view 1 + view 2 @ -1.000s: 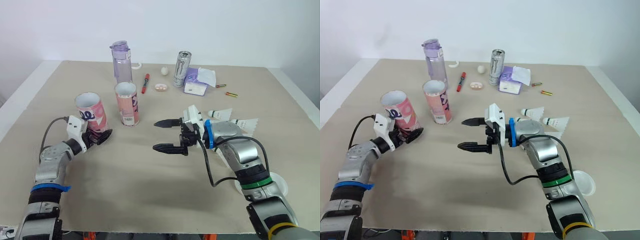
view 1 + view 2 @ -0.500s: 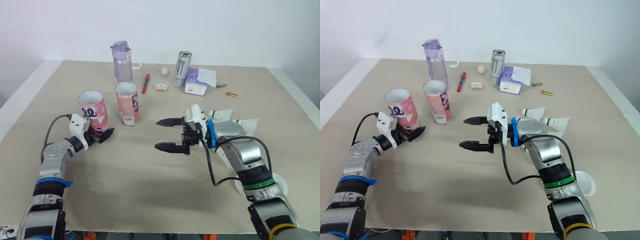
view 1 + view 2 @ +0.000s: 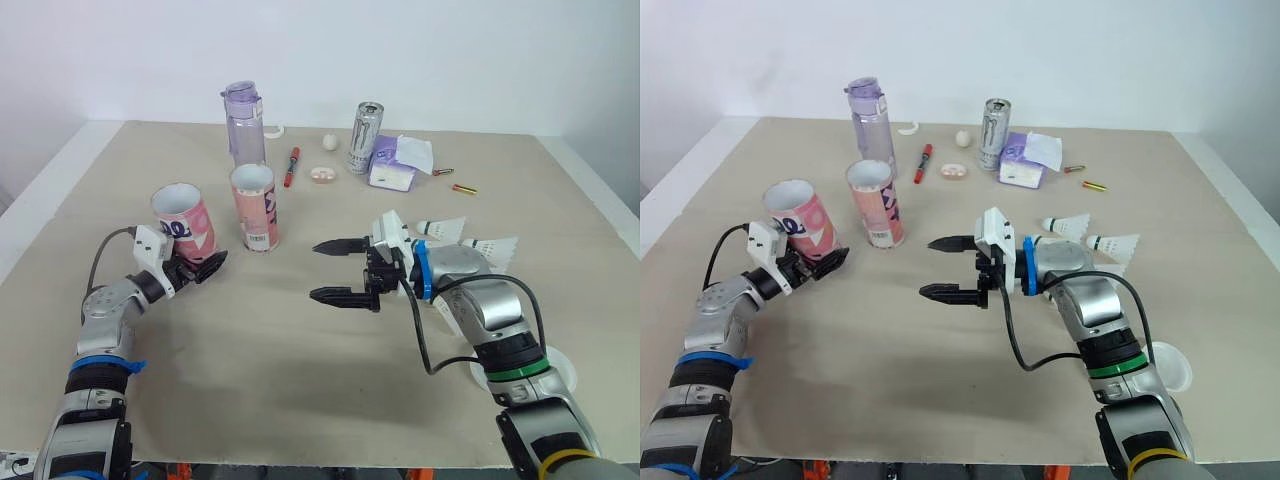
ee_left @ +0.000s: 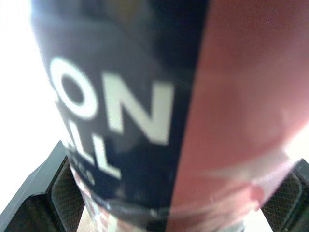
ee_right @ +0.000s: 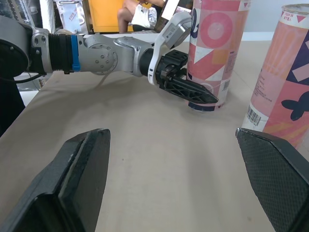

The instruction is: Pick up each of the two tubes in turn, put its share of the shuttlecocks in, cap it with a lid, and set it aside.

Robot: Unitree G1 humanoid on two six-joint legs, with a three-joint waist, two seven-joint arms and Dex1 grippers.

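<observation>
Two pink printed tubes stand open-topped at the left. The left tube (image 3: 183, 218) leans a little, and my left gripper (image 3: 198, 268) is shut on its base. In the left wrist view the tube (image 4: 159, 111) sits between both pads (image 4: 62, 193). The second tube (image 3: 253, 207) stands upright just to its right. My right gripper (image 3: 317, 270) hangs open and holds nothing at mid-table, pointing toward the tubes. Two shuttlecocks (image 3: 441, 228) (image 3: 496, 246) lie behind my right forearm. A white lid (image 3: 558, 371) lies near the front right edge.
Along the back of the table stand a purple bottle (image 3: 243, 122), a drink can (image 3: 365, 137) and a tissue pack (image 3: 397, 163). A red marker (image 3: 291, 166), a white ball (image 3: 329, 142), a small round piece (image 3: 322, 176) and two small batteries (image 3: 462, 188) lie nearby.
The left gripper and its tube nudged right and away half a second ago, then came slightly back left. The right gripper has hardly moved.
</observation>
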